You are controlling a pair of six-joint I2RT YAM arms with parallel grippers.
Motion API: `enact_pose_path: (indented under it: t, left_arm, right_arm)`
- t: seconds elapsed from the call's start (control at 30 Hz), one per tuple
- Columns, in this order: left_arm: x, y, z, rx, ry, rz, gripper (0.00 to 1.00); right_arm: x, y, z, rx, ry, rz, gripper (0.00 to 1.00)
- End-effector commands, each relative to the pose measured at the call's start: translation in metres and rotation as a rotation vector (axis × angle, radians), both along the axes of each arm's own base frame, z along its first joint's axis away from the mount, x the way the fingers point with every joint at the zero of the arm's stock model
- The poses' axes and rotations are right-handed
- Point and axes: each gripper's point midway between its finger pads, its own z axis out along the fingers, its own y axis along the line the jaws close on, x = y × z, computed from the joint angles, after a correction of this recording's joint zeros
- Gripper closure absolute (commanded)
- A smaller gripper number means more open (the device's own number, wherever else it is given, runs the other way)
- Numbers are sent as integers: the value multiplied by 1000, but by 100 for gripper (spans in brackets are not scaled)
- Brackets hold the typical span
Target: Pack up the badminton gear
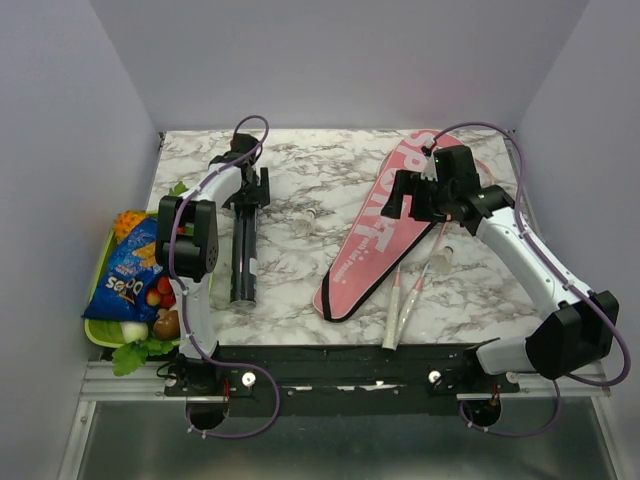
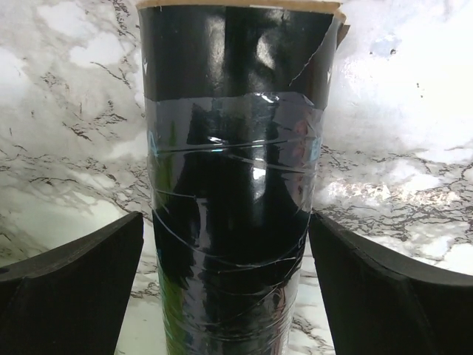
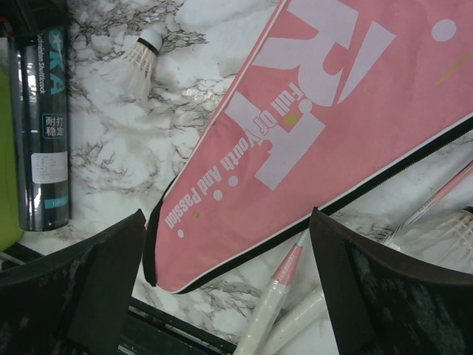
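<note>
Left gripper [image 2: 225, 229], wide open and empty like the right gripper [image 3: 225, 222], should centre astride the black tube's [image 2: 233, 148] far end before closing.

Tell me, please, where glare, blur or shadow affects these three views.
Left wrist: the black tube fills the frame at close range, its glossy wrap throwing white glints, and the marble table at upper right is washed out. Right wrist: the pink bag has sharp, readable lettering and no glare. Top external: even light, with only faint shadows on the marble.
</note>
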Motion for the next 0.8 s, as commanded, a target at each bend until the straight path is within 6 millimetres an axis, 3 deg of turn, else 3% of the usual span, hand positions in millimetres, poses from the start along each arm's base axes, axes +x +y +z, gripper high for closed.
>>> enact_pose_path:
  t: [0.0,0.03,0.23,0.27,0.3,0.37,0.5,0.63,0.77]
  left_arm:
    - [2,3,-10,21,5,-2,1]
    - [2,2,-13,16,11,-7,3]
    - [3,-7,-16,-22,14,-47,44]
    - [3,-8,-15,-27,14,-52,67]
    - [3,-9,-15,-28,11,-58,83]
    - [3,-9,-11,-31,6,-64,100]
    - [8,-20,10,-59,-51,-111,100]
    - [8,-43,54,-89,-140,-210,100]
    - [-10,-72,82,-82,-188,-344,100]
  right_arm:
    - [-5,6,-4,5,35,35,0]
    - [-5,6,-3,3,34,37,0]
    - [-6,5,-5,2,41,36,0]
    - [-7,5,-5,1,43,38,0]
    - [-7,5,-4,2,41,41,0]
    - [-9,5,-2,-2,39,46,0]
    - [-8,5,5,-4,28,56,0]
    - [-12,12,18,21,18,106,0]
    - [-20,11,27,21,11,131,0]
